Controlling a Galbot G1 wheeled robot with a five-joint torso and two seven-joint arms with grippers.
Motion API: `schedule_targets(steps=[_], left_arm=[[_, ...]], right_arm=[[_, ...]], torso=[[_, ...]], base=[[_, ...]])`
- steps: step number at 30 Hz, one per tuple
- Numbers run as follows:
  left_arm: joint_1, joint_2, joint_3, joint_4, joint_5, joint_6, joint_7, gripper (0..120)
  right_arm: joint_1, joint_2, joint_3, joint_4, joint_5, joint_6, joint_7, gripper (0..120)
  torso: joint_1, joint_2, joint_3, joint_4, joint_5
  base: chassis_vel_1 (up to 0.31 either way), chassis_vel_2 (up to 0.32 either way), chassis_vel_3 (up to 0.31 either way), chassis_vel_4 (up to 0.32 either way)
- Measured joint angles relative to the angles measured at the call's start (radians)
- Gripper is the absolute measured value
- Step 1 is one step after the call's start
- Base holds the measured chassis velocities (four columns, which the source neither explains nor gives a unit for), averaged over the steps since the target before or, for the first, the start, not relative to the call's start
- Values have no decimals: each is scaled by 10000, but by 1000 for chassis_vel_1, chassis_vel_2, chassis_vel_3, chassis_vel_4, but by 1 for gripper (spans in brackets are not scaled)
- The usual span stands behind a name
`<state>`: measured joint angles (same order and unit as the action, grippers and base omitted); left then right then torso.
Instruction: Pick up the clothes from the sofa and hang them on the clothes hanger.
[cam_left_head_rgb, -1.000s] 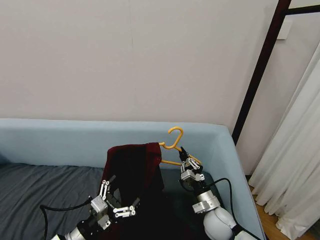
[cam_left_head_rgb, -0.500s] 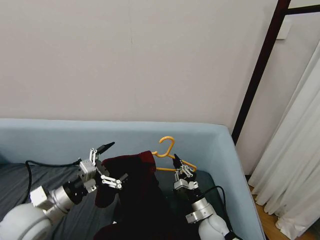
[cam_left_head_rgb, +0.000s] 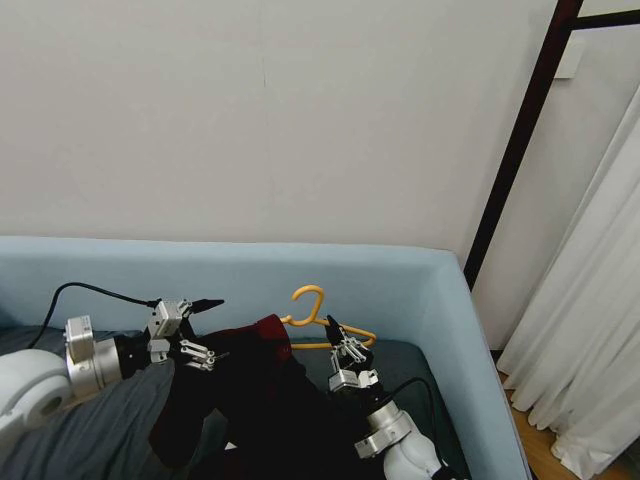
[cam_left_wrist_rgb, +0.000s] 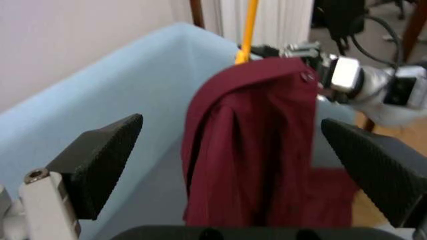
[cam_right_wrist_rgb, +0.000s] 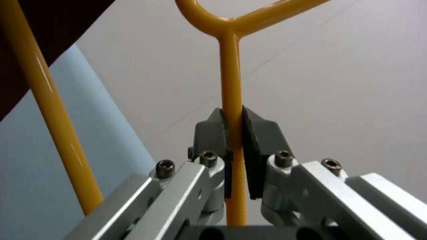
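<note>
Hold the yellow plastic hanger (cam_right_wrist_rgb: 230, 75) level in the right gripper (cam_left_head_rgb: 346, 350), clamped shut on its shoulder bar at lower centre of the head view, to stop the dark red cloth shirt (cam_left_wrist_rgb: 267, 140) sliding off above the pale blue sofa (cam_left_head_rgb: 120, 270). Keep the left gripper (cam_left_head_rgb: 205, 328), spread wide and empty at lower left, clear. From the right wrist: pads (cam_right_wrist_rgb: 257, 132) pinching the shoulder bar. From the left wrist: the shirt's drape.

Pale wall (cam_left_head_rgb: 300, 120), dark post (cam_left_head_rgb: 515, 140), white curtain (cam_left_head_rgb: 590, 330), wooden floor (cam_left_head_rgb: 533, 452)
</note>
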<state>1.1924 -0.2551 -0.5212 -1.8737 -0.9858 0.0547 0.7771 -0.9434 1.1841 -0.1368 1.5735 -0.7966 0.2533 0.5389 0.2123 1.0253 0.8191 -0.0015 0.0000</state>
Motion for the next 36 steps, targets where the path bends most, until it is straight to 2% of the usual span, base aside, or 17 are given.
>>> schedule_targets(steps=[5,11,18,22,26,28,30,32,36], left_arm=[[-253,122,159,650,178,509,766,100],[-619,-10,556,1165,528,913,990,100],[-774,-139,756,1213,889,1070,989,98],[-696,-226,825,1099,1038,1088,846,94],[-416,-402,844,845,1314,1107,513,81],[-381,-424,844,816,1344,1108,461,79],[-252,-562,835,686,1426,1109,242,67],[-230,-581,825,668,1430,1108,208,64],[-148,-620,776,617,1479,1080,141,45]], right_arm=[[4,139,10,-137,-480,40,81,5],[27,282,-35,-205,-714,41,92,5],[-53,384,-37,-216,-873,36,103,5],[-92,434,-39,-189,-975,34,121,5],[-152,470,-59,-42,-1023,19,123,5],[-158,470,-59,-27,-1026,18,123,5],[-193,467,-60,48,-1058,17,115,5],[-200,462,-60,51,-1067,18,114,5],[-229,432,-56,82,-1097,55,110,5]], torso=[[0,0,0,1,-1],[0,0,0,1,-2],[0,0,0,1,-2],[0,0,0,1,0],[0,0,0,1,0],[-1,0,0,1,0],[0,0,0,1,-1],[0,0,0,1,-1],[-1,0,0,1,0]], base=[[0,0,0,0],[0,0,0,0],[0,0,0,0],[0,0,0,0],[0,0,0,0],[0,0,0,0],[0,0,0,0],[0,0,0,0],[0,0,0,0]])
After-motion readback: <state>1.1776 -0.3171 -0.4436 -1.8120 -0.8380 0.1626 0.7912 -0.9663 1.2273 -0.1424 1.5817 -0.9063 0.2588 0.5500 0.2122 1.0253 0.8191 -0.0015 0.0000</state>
